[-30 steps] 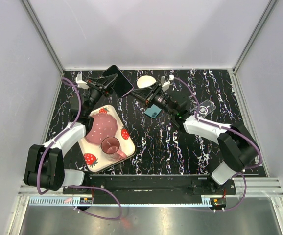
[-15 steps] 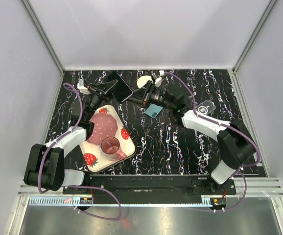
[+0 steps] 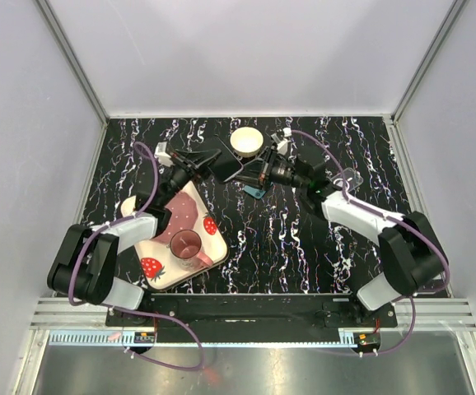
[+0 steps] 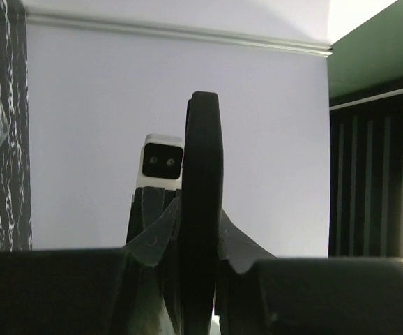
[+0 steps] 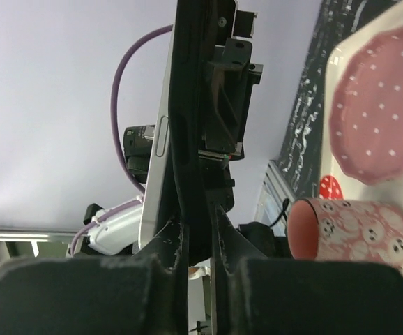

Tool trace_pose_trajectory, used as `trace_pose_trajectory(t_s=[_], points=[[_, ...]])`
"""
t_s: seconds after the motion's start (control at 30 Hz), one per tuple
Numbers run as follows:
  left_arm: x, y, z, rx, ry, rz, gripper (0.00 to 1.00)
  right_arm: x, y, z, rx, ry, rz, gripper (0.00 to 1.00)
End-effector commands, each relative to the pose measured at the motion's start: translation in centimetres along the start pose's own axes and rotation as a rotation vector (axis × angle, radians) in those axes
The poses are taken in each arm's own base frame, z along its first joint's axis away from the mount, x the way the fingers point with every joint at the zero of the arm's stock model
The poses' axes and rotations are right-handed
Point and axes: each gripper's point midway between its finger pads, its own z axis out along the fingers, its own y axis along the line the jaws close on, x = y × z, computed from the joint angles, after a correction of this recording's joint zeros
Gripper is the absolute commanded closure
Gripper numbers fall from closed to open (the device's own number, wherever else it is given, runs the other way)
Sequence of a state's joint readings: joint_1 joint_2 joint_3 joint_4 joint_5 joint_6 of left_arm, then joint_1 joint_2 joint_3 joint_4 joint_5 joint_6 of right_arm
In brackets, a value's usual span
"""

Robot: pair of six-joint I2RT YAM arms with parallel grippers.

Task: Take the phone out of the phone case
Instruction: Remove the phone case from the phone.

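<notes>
The black phone case point(image 3: 221, 163) hangs above the table between both arms, at the back centre. My left gripper point(image 3: 205, 159) is shut on its left end. In the left wrist view the case's black edge point(image 4: 203, 153) stands upright between that gripper's fingers point(image 4: 201, 237). My right gripper point(image 3: 245, 171) is shut on the opposite end. In the right wrist view its fingers point(image 5: 198, 237) pinch the thin black case wall point(image 5: 191, 105). The phone's white side point(image 5: 161, 153), with a button, lies just outside the left finger.
A strawberry-print tray point(image 3: 160, 267) at the left holds a pink dotted plate point(image 3: 176, 212) and a pink cup point(image 3: 187, 244). A white bowl point(image 3: 246, 141) sits behind the grippers. A small blue flat object point(image 3: 254, 191) lies under the right gripper and a clear piece point(image 3: 347, 177) to the right.
The left gripper has carried the case right and nearer, towards the table's middle. The right gripper has come onto the case's end and shut on it.
</notes>
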State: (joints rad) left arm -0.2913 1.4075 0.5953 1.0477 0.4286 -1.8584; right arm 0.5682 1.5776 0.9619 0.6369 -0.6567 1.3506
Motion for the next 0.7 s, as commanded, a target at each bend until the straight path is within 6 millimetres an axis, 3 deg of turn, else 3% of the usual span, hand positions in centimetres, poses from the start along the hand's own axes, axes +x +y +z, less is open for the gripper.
trace_pose_trajectory(t_s=[0.0, 0.07, 0.1, 0.17, 0.23, 0.27, 0.33, 0.37, 0.43, 0.57, 0.67], points=[[13.1, -9.0, -5.0, 0.453, 0.530, 0.235, 0.86, -2.6, -2.0, -2.1, 0.132, -0.123, -0.017, 1.00], [14.2, -8.0, -4.7, 0.444, 0.560, 0.238, 0.73, -2.8, -1.9, -2.5, 0.155, -0.147, -0.057, 1.00], [14.0, -7.3, -4.4, 0.427, 0.556, 0.231, 0.60, -2.6, -1.9, -3.2, 0.192, -0.153, -0.060, 1.00], [14.0, -6.6, -4.2, 0.410, 0.571, 0.241, 0.51, -3.4, -1.2, -4.4, 0.246, -0.217, -0.151, 1.00], [13.5, -6.2, -3.7, 0.400, 0.572, 0.252, 0.36, -3.5, -2.2, -6.0, 0.361, -0.242, -0.211, 1.00], [13.6, -6.1, -3.7, 0.394, 0.587, 0.261, 0.31, -4.1, -1.1, -7.2, 0.378, -0.305, -0.257, 1.00], [13.2, -5.9, -3.1, 0.384, 0.595, 0.264, 0.18, -4.0, -1.7, -8.9, 0.458, -0.322, -0.304, 1.00], [13.2, -5.7, -3.0, 0.375, 0.607, 0.269, 0.15, -4.3, -0.9, -9.9, 0.473, -0.363, -0.334, 1.00], [13.0, -5.3, -2.4, 0.358, 0.613, 0.276, 0.08, -4.1, -1.3, -11.2, 0.529, -0.372, -0.364, 1.00], [12.9, -3.8, -1.8, 0.287, 0.620, 0.303, 0.02, -4.7, -0.6, -14.1, 0.612, -0.454, -0.438, 1.00], [12.0, -1.3, -0.7, 0.134, 0.605, 0.297, 0.02, -5.3, -1.0, -15.8, 0.709, -0.476, -0.499, 1.00]])
